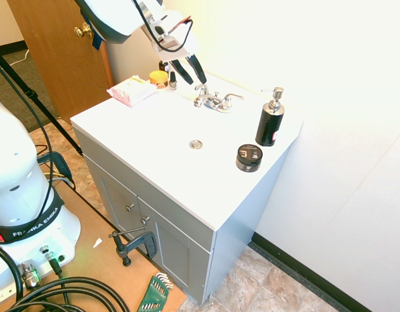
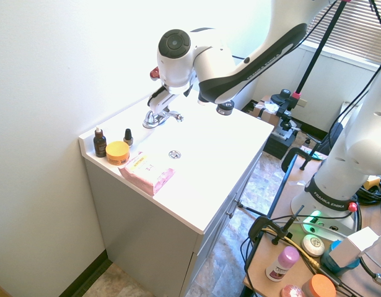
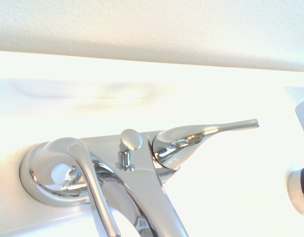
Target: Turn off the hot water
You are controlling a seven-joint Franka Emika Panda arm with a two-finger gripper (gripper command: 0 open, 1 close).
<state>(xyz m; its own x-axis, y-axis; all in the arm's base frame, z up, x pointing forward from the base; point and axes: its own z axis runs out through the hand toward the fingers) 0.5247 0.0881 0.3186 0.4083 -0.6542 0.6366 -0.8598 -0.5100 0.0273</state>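
The robot arm (image 1: 115,19) reaches over the white sink top (image 1: 160,146), and its gripper (image 1: 197,82) is near the chrome faucet (image 1: 214,101), beside the handle that is nearer to the pink packet. The two black fingers (image 1: 196,67) are open, with a gap between them, and I see nothing held there. I cannot tell if they touch the handle.

The hot water handle is one of the two chrome levers of this faucet, at the wall side of the sink top. I find no mark that tells me which one is hot. In the wrist view, one lever (image 3: 95,190) points along the spout (image 3: 161,205), and the other lever (image 3: 206,131) points out to the side, away from the spout. Between them stands a small round knob (image 3: 131,140).

The drain (image 1: 196,144) lies in front of the faucet. At one side of the sink top are the black pump bottle (image 1: 270,123) and a dark round jar (image 1: 249,158). At the other side are the pink packet (image 2: 147,173), a yellow-orange tub (image 2: 118,153), a dropper bottle (image 2: 100,143) and a small black-capped bottle (image 2: 128,137).
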